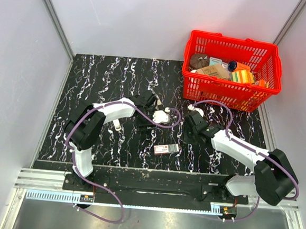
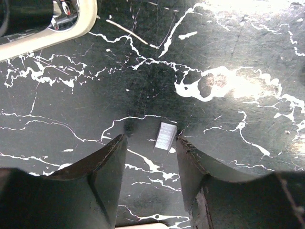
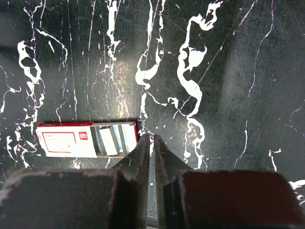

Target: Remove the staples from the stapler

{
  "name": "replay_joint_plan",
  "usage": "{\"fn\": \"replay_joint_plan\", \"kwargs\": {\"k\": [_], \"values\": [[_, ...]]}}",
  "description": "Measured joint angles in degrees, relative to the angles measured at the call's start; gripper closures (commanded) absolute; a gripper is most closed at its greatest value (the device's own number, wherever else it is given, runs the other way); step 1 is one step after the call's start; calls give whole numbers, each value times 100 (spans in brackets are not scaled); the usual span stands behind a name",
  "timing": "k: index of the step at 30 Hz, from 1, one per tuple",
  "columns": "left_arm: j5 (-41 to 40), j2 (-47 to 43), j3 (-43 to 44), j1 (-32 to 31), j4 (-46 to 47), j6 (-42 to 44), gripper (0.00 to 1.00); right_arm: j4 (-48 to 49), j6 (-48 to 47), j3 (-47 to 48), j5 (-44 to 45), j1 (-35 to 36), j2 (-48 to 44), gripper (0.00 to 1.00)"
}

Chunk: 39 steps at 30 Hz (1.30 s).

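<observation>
A short silver strip of staples [image 2: 166,136] lies on the black marble table between my left gripper's [image 2: 151,143] open fingertips, close against the right finger. The stapler [image 2: 45,21] shows only partly at the top left of the left wrist view, a pale edge with shiny metal and dark parts. In the top view it lies just right of the left gripper [image 1: 148,116] as a pale shape [image 1: 162,115]. My right gripper [image 3: 152,140] is shut and empty, low over the table right of the staple box; in the top view it [image 1: 186,134] is right of the stapler.
A small red-and-white staple box [image 3: 86,139] lies open with staple strips inside; it also shows in the top view [image 1: 166,149]. A slim white bar [image 1: 117,125] lies under the left arm. A red basket [image 1: 226,91] of goods stands at the back right.
</observation>
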Motion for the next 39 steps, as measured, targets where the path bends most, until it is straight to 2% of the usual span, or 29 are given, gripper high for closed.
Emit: {"fn": "replay_joint_plan", "kwargs": {"k": [6,10,14,21,28,34,39], "values": [[17,0,0,-103,-33,-26,47,2,0,-2,-2,0,0,89],[28,2,0,-155,-35,-39,49,0,0,-2,-2,0,0,89],[26,2,-2,-164,-46,-35,57,0,0,-2,-2,0,0,90],[-66,13,-2,-164,-70,-66,83,0,0,-2,-2,0,0,91],[-72,13,101,-164,-251,-234,89,0,-9,0,0,0,-2,91],[382,-120,931,-142,-815,-682,89,-50,-72,81,-4,0,-238,89],[1292,-507,1906,9,-1082,-1327,89,-52,-195,374,-105,0,-966,83]]}}
